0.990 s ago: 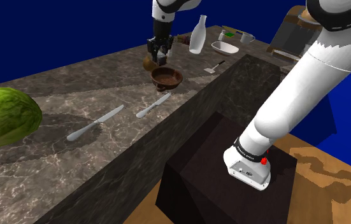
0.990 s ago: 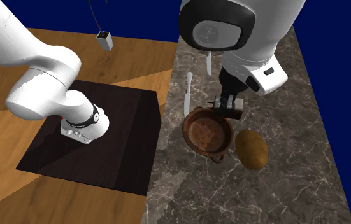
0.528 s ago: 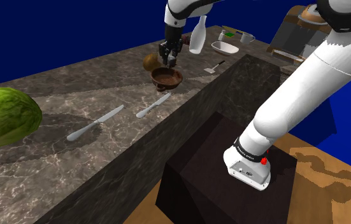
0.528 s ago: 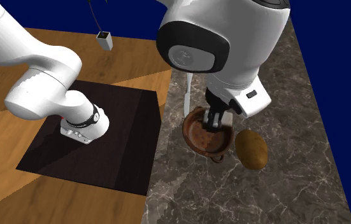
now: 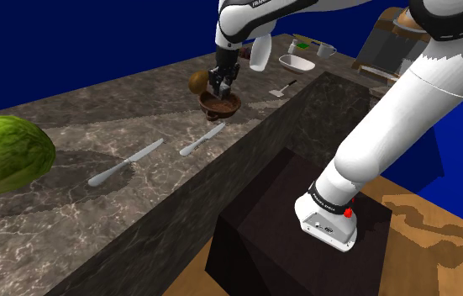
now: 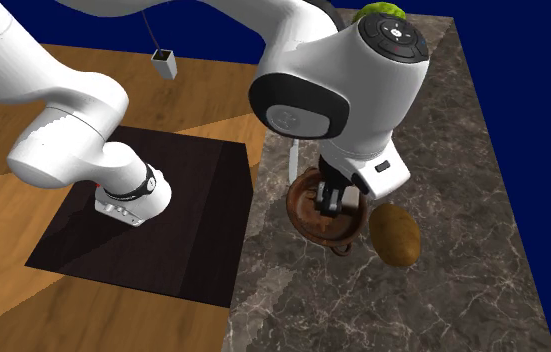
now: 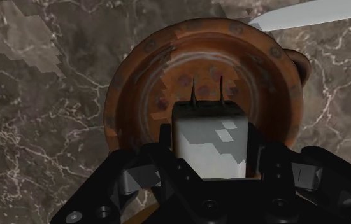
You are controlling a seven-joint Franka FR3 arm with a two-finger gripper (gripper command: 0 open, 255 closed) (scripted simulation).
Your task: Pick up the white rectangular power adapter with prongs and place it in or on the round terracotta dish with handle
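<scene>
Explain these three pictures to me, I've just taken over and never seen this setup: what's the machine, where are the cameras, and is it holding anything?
The machine is one white robot arm mounted on a dark box, ending in a black two-finger gripper. The shoulder view looks from beside that box along a dark marbled counter; the second exterior view looks down from above; the wrist view looks along the gripper. On the counter lie two knives, a brown potato-like lump, a big green melon-like thing and a round reddish-brown dish. The gripper is shut on a white power adapter, prongs pointing away from the hand, just above the dish's middle.
</scene>
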